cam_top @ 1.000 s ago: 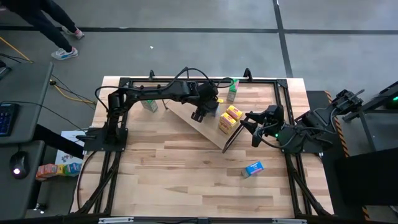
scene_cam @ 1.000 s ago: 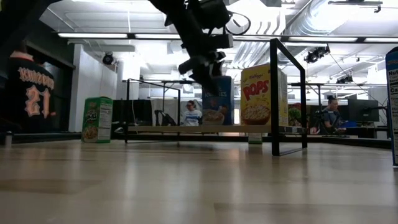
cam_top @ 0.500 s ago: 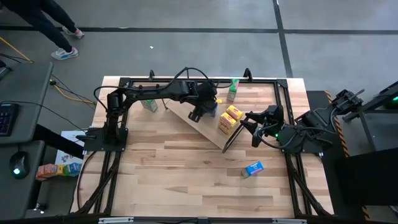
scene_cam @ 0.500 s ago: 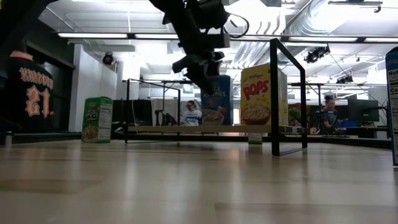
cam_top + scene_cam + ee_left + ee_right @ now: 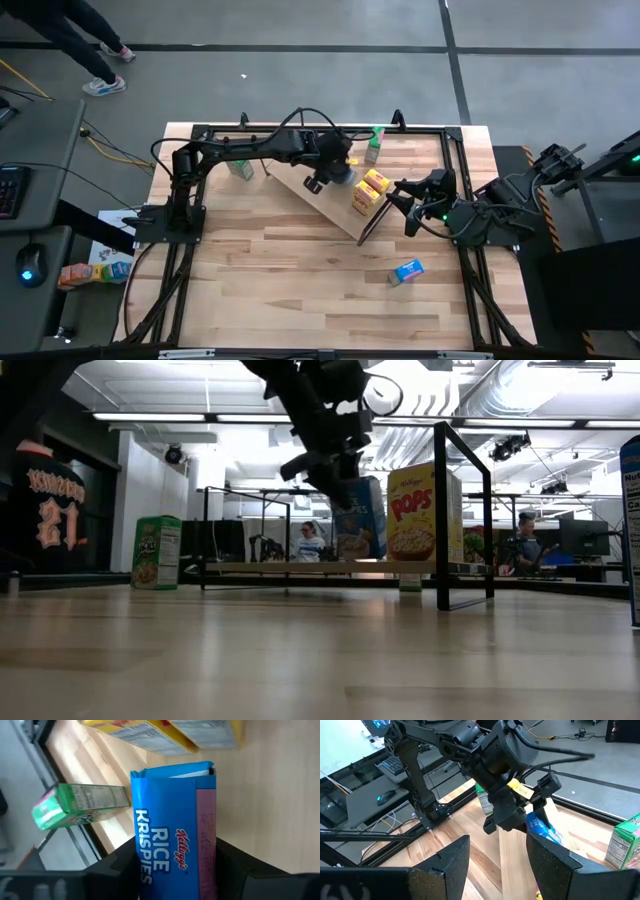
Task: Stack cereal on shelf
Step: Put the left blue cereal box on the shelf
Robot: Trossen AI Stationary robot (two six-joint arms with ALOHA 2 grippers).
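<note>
My left gripper (image 5: 322, 180) is shut on a blue cereal box (image 5: 172, 830) over the tilted light-wood shelf (image 5: 320, 200). The box also shows in the low view (image 5: 360, 520), leaning beside two yellow boxes (image 5: 368, 192) that stand on the shelf. One green box (image 5: 374, 146) stands on the table behind the shelf, and another (image 5: 240, 168) stands to its left. A second blue box (image 5: 406, 270) stands on the table at the near right. My right gripper (image 5: 398, 198) is open and empty at the shelf's right end. My left gripper pinches the blue box's upper end (image 5: 170, 870) between its two fingers (image 5: 120, 870), one on each side. The fingers come from above, slanting down along the box. The box is tilted, its lower end (image 5: 352, 556) at the shelf board; whether it touches I cannot tell.
A black frame runs around the tabletop (image 5: 300, 270), with a black post (image 5: 441, 510) by the shelf's right end. Bare wood lies in front of the shelf. People stand in the room behind the table.
My left gripper has turned slightly over the shelf and closed on the blue box. The box stood upright before and now leans with its top toward the yellow boxes.
</note>
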